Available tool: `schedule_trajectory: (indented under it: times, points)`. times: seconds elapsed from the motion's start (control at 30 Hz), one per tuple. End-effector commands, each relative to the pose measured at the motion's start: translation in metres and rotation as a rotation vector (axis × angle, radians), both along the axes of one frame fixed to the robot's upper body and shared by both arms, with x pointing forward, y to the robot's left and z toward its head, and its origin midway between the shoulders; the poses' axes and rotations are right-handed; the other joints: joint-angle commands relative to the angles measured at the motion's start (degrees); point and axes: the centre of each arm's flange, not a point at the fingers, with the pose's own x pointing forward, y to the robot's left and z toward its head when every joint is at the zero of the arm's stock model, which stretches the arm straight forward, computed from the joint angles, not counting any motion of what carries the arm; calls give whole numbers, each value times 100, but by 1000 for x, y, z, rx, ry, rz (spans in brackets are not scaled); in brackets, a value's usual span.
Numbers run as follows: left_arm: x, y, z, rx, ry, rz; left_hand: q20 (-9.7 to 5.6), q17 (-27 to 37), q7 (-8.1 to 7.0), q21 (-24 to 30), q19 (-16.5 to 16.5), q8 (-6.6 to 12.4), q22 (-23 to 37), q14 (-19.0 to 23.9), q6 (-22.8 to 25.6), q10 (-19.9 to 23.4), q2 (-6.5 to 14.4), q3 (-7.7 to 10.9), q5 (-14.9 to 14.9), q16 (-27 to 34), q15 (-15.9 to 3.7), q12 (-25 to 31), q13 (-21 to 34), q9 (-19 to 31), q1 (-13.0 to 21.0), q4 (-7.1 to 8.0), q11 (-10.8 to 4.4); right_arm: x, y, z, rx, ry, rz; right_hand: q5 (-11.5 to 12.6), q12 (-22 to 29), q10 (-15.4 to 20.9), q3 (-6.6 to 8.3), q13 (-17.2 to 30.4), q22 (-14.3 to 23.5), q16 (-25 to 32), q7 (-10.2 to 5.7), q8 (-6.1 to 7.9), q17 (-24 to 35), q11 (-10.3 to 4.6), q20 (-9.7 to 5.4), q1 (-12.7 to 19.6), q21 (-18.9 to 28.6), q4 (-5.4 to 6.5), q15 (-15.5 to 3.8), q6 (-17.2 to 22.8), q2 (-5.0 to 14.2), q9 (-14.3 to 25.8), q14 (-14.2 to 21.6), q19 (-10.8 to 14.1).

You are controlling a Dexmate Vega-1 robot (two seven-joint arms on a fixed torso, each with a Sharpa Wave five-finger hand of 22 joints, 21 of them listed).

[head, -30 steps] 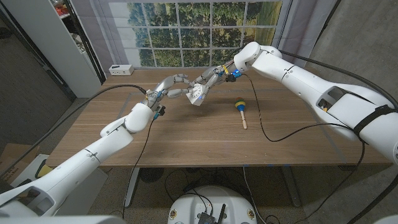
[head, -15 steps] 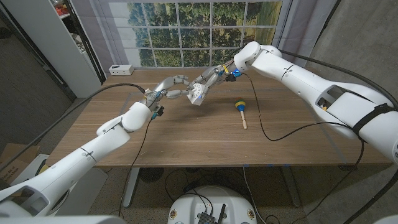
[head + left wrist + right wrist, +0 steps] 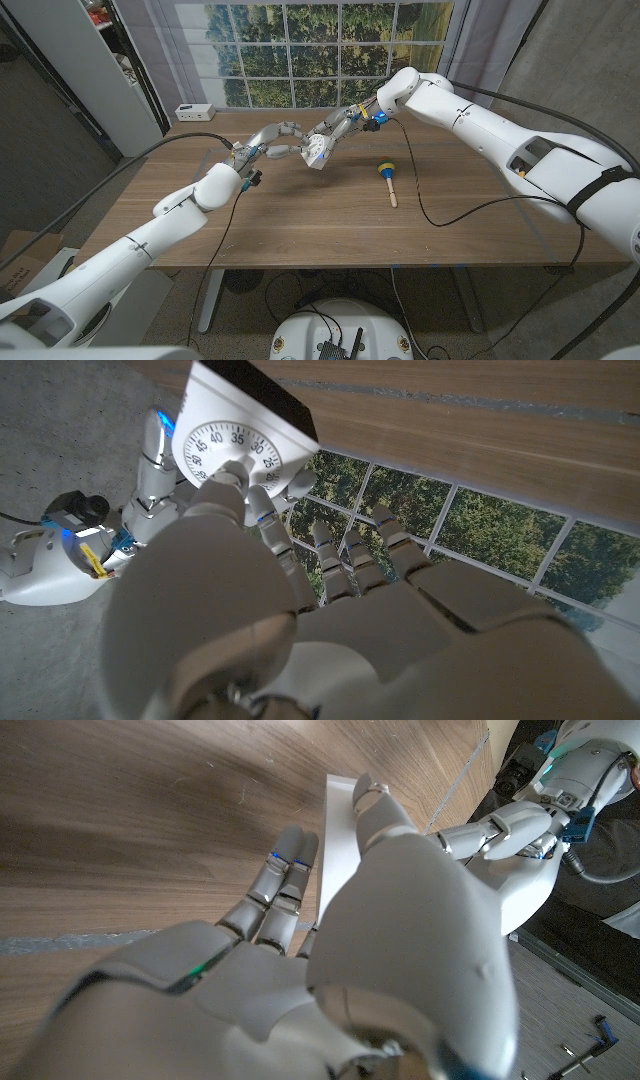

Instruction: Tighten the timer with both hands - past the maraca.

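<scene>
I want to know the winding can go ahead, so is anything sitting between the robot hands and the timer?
Nothing visible. The right robot hand holds the timer above the table, and the left robot hand has its fingers at the timer's dial. The maraca lies apart on the right.

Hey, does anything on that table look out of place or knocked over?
Nothing is spilled or damaged. The white timer is tilted because the right robot hand holds it off the table, with the left hand's fingers at the dial. The maraca lies on its side nearby.
</scene>
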Motion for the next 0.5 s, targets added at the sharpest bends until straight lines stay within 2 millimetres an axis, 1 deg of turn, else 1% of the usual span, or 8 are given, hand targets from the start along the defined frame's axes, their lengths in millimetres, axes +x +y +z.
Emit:
schedule_trajectory:
  times: [0.03, 0.13, 0.2, 0.23, 0.27, 0.43, 0.5]
  points:
    - [4, -9, 0, 2, 3, -9, 13, 23, -57, 35, 55, 1, 19, 50, 65, 40, 61, 28, 79, 30, -104, 20, 18, 27, 114, -57, -32, 1, -1, -1, 8, 20, 9, 26, 13, 612, 173, 218, 2, -24, 51, -11, 7, 559, -829, -364, -27, 126, -984, 19, 384, 13, 9, 58]
    - [4, -10, 1, 10, 10, -11, 12, 24, -74, 36, 56, 5, 20, 52, 86, 39, 72, 26, 91, 29, -105, 18, 18, 31, 147, -65, -49, 2, -2, -1, 10, 22, 10, 27, 13, 617, 176, 219, 2, -31, 50, -13, 5, 545, -827, -382, -30, 129, -974, 17, 380, 13, 5, 60]
    - [3, -10, 1, 14, 13, -7, 16, 24, -68, 37, 56, 17, 21, 45, 123, 52, 81, 24, 100, 26, -105, 23, 19, 34, 169, -70, -38, 2, -3, -1, 11, 22, 10, 30, 9, 616, 182, 218, 2, -33, 54, -14, 6, 563, -827, -392, -34, 130, -975, 16, 384, 13, 8, 62]
    - [3, -10, 1, 16, 14, -5, 23, 25, -68, 37, 53, 26, 22, 41, 146, 45, 101, 30, 106, 24, -101, 20, 19, 38, 187, -72, -46, 3, -3, -1, 10, 23, 10, 32, 5, 607, 186, 220, 2, -35, 55, -15, 6, 552, -826, -398, -36, 130, -979, 14, 385, 13, 9, 63]
    - [2, -10, 1, 18, 16, -2, 28, 26, -100, 40, 57, 43, 23, 38, 187, 46, 138, 39, 118, 22, -102, 19, 19, 48, 227, -76, -50, 3, -4, -1, 11, 24, 12, 32, 6, 615, 187, 219, 2, -37, 57, -14, 7, 554, -826, -404, -37, 129, -978, 19, 381, 13, 6, 65]
    - [-2, -9, 3, 33, 13, 13, 37, 26, -97, 42, 51, 62, 25, 38, 234, 35, 278, 92, 150, 20, -91, 10, 19, 71, 369, -98, -90, 3, -5, -1, 8, 25, 17, 35, 1, 612, 194, 221, 2, -43, 60, -17, 10, 560, -825, -425, -43, 130, -974, 18, 381, 12, 3, 69]
    - [-4, -9, 4, 36, 13, 14, 35, 27, -98, 44, 51, 64, 26, 37, 250, 33, 316, 106, 155, 19, -96, 8, 19, 70, 404, -102, -88, 3, -5, -1, 7, 27, 19, 38, -1, 618, 201, 217, 2, -47, 63, -16, 9, 585, -825, -431, -46, 130, -976, 23, 383, 12, 4, 71]
